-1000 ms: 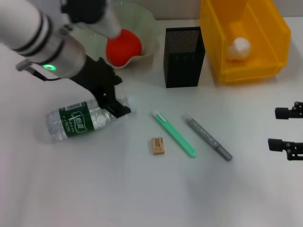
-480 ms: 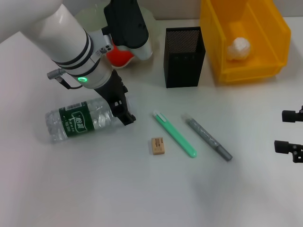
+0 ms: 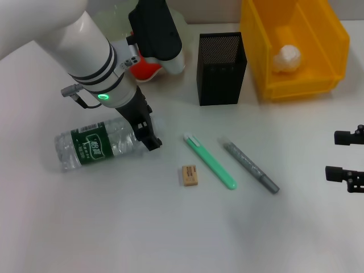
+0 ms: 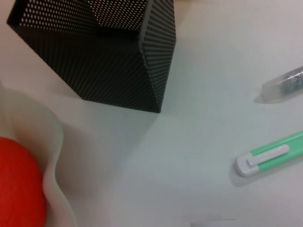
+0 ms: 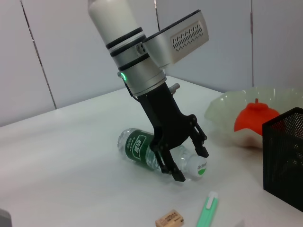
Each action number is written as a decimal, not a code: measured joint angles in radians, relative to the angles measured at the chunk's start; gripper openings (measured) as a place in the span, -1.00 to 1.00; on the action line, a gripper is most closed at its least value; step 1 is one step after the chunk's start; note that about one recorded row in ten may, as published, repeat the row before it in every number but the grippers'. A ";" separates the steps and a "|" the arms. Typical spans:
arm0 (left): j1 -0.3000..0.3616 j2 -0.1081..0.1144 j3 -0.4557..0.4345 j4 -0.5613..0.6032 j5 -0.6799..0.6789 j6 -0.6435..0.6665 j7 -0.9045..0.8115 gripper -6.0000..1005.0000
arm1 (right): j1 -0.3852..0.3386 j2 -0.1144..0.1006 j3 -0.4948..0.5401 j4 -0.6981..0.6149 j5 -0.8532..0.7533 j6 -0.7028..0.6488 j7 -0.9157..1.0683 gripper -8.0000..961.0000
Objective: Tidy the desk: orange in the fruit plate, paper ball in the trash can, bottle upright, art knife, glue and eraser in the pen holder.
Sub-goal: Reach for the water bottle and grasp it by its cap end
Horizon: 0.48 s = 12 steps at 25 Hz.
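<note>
While my left gripper [image 3: 149, 132] straddles the lying bottle [image 3: 99, 143] near its cap in the head view, my right gripper [image 3: 348, 157] idles, spread. From the right wrist, fingers [image 5: 179, 175] look splayed (round plastic may roll away).

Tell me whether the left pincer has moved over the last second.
Yes. The left pincer came down lower over the bottle's neck.

Green-labelled bottle [image 3: 99, 144] — flat on its side
</note>
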 joint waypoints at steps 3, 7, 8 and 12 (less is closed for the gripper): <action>0.000 0.000 0.000 -0.005 -0.003 -0.010 -0.001 0.45 | 0.004 -0.001 0.000 0.006 0.000 0.001 0.000 0.58; -0.004 0.000 0.000 -0.023 -0.004 -0.019 -0.003 0.35 | 0.009 -0.001 0.000 0.007 0.000 0.001 0.001 0.58; -0.006 0.000 0.006 -0.028 -0.005 -0.026 -0.004 0.25 | 0.009 -0.001 0.000 0.007 0.000 0.001 0.002 0.58; -0.004 0.000 0.013 -0.030 -0.006 -0.040 -0.007 -0.03 | 0.010 0.000 0.000 0.010 0.000 0.001 0.003 0.58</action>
